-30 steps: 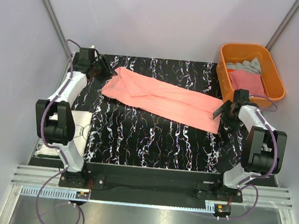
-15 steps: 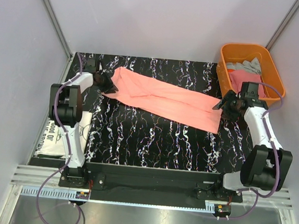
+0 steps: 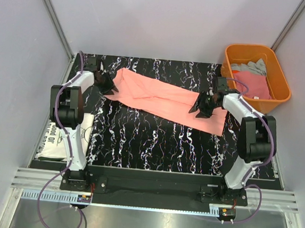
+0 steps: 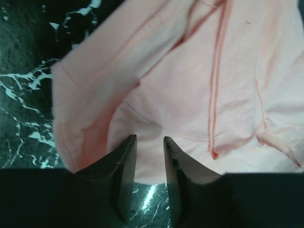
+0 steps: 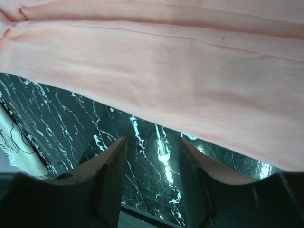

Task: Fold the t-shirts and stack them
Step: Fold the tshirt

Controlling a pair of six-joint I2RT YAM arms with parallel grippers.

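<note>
1. since a second ago, the right gripper (image 3: 201, 107) is shifted from the right end of the salmon-pink t-shirt (image 3: 159, 97), beside the orange tub (image 3: 226, 72), to a spot over the shirt's right part.
2. the left gripper (image 3: 107, 84) is lowered at the shirt's left end, near the far left corner of the marbled table (image 3: 155, 141).
3. with the left arm moved away, more of the white t-shirt (image 3: 86, 127) is uncovered at the table's near left edge.
4. the salmon-pink t-shirt is laid flat, slanting across the far half of the table.
5. in the left wrist view, the left fingers are held a narrow gap apart at the shirt's hem; whether cloth is pinched cannot be told.
6. in the right wrist view, the right fingers are spread well apart over the shirt's right part near its edge, and nothing is held.
7. a deeper pink t-shirt (image 3: 254, 84) and a grey t-shirt (image 3: 253, 67) are piled in the tub.
8. black lettering is printed on the white t-shirt; a word like "brown" is made out, the rest is too small or hidden.
</note>
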